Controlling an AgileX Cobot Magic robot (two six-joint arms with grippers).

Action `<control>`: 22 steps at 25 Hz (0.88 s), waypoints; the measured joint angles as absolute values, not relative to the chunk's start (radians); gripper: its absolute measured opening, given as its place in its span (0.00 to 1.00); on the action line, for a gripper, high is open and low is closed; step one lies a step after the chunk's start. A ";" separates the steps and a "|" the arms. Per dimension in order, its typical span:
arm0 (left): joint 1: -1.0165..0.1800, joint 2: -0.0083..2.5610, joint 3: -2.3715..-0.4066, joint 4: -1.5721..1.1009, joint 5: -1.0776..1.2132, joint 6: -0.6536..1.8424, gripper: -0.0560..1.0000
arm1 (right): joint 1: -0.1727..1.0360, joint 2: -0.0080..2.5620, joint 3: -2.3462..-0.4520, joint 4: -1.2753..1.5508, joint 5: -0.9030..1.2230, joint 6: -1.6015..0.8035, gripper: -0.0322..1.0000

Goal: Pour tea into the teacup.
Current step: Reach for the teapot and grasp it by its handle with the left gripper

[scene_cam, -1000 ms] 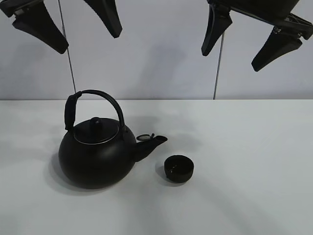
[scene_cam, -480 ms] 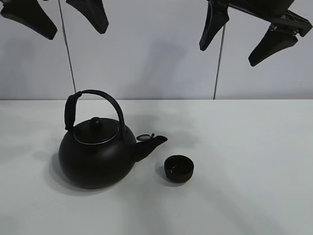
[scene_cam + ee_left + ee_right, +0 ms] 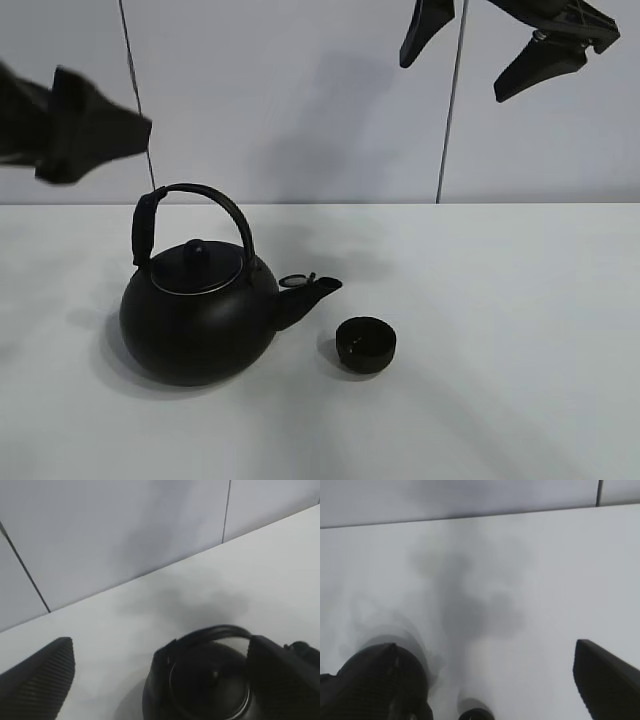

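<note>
- Both pincers hung released, jaws spread and holding nothing: left gripper [image 3: 160,645] high beside the kettle [image 3: 200,320], right gripper [image 3: 452,78] higher up.
- I judged the kettle heavy, rigid and smooth, and its arched handle [image 3: 195,190] looked the best hold.
- Teacup [image 3: 365,343] sat on the table [image 3: 520,300] just beside the spout [image 3: 318,290]; probably light, easily knocked.
- I could read no writing.

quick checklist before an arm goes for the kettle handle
1. kettle upright, lid on: ok
2. handle raised, nothing touching it: ok
3. teacup upright, beside the spout, apart from it: ok
4. left gripper open, above the table: ok
5. right gripper open, high up: ok
6. kettle filled: cannot tell
</note>
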State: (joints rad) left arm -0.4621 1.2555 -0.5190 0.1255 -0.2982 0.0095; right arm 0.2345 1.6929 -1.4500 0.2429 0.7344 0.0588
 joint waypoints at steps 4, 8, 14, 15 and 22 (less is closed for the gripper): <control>-0.408 1.335 -0.364 0.137 -0.535 0.010 0.68 | 0.235 1.693 -1.450 0.243 0.677 0.059 0.66; -0.386 1.453 -0.340 0.139 -0.681 0.008 0.68 | 0.235 1.693 -1.450 0.243 0.635 0.059 0.66; -0.377 1.606 -0.340 0.135 -0.861 0.007 0.68 | 0.235 1.693 -1.450 0.244 0.604 0.059 0.66; -0.377 1.631 -0.340 0.131 -0.891 0.007 0.68 | 0.235 1.693 -1.450 0.244 0.600 0.059 0.66; -0.377 1.756 -0.380 0.110 -1.028 0.007 0.68 | 0.235 1.693 -1.450 0.244 0.582 0.059 0.66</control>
